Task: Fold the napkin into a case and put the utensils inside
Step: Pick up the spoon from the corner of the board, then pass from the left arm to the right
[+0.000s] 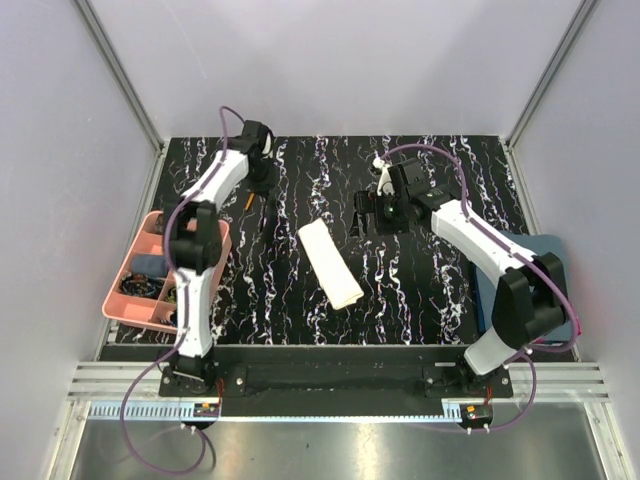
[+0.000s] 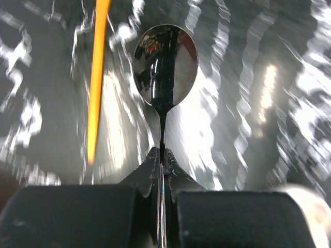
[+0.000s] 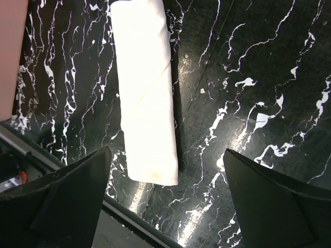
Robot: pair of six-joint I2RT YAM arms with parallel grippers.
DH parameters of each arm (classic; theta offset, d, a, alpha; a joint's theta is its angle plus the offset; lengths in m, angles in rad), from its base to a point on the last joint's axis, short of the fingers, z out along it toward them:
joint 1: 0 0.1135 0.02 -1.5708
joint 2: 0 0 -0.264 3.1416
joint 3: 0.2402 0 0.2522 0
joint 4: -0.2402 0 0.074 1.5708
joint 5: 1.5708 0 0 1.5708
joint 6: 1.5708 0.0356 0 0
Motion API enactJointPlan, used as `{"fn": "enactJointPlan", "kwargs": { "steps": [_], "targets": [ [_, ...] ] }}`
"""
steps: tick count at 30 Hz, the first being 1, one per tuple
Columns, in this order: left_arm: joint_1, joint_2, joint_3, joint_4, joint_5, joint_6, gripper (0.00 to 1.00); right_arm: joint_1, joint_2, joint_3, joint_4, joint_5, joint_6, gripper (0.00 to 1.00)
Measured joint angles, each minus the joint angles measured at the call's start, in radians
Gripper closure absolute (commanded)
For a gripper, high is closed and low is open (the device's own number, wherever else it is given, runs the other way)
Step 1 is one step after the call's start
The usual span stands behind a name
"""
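Observation:
The napkin, folded into a narrow cream case [image 1: 330, 263], lies slanted in the middle of the black marble table [image 1: 420, 290]. My left gripper [image 1: 263, 186] is at the back left, shut on the thin handle of the black spoon [image 2: 165, 64], whose round bowl points away from the fingers [image 2: 178, 178]. The orange-handled stick [image 2: 97, 77] lies just left of the spoon. My right gripper [image 1: 368, 215] hovers open to the right of the case [image 3: 147, 93], its fingers [image 3: 77, 191] spread wide with nothing between them.
A pink compartment tray [image 1: 150, 270] holding small items sits at the table's left edge, under the left arm. A dark blue-grey bin [image 1: 545, 265] lies at the right edge beneath the right arm. Grey walls enclose the table.

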Motion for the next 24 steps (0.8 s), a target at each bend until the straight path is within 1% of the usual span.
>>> {"fn": "enactJointPlan", "kwargs": {
  "steps": [2, 3, 5, 6, 8, 9, 10, 13, 16, 18, 20, 23, 24],
  "targets": [
    [-0.02, -0.129, -0.098, 0.0, 0.008, -0.006, 1.0, -0.022, 0.031, 0.021, -0.003, -0.037, 0.0, 0.03],
    [-0.038, -0.203, -0.15, 0.011, 0.012, -0.008, 1.0, -0.034, 0.044, 0.034, -0.004, -0.064, 0.0, 0.06],
    [-0.085, -0.354, -0.251, 0.025, 0.023, -0.012, 1.0, -0.051, 0.063, 0.064, -0.005, -0.122, 0.005, 0.09],
    [-0.124, -0.438, -0.307, 0.039, 0.028, -0.014, 1.0, -0.056, 0.069, 0.079, -0.006, -0.153, 0.01, 0.11],
    [-0.201, -0.553, -0.383, 0.051, 0.036, -0.011, 1.0, -0.061, 0.077, 0.113, -0.007, -0.208, 0.024, 0.12],
    [-0.249, -0.606, -0.42, 0.059, 0.041, -0.005, 1.0, -0.063, 0.08, 0.133, -0.006, -0.237, 0.032, 0.17],
    [-0.299, -0.649, -0.456, 0.067, 0.041, 0.003, 1.0, -0.066, 0.082, 0.15, -0.007, -0.264, 0.04, 0.19],
    [-0.446, -0.716, -0.53, 0.074, 0.039, 0.035, 1.0, -0.079, 0.084, 0.186, -0.006, -0.346, 0.06, 0.23],
    [-0.529, -0.726, -0.587, 0.071, 0.015, 0.07, 1.0, -0.088, 0.084, 0.178, -0.004, -0.412, 0.085, 0.26],
    [-0.543, -0.727, -0.613, 0.07, -0.007, 0.087, 1.0, -0.089, 0.08, 0.154, -0.006, -0.426, 0.094, 0.29],
    [-0.553, -0.73, -0.636, 0.071, -0.031, 0.11, 1.0, -0.089, 0.077, 0.121, -0.011, -0.441, 0.099, 0.36],
    [-0.568, -0.742, -0.662, 0.072, -0.058, 0.137, 1.0, -0.089, 0.076, 0.085, -0.026, -0.48, 0.103, 0.4],
    [-0.576, -0.749, -0.672, 0.076, -0.061, 0.145, 1.0, -0.089, 0.076, 0.077, -0.029, -0.491, 0.104, 0.4]
  ]
}}
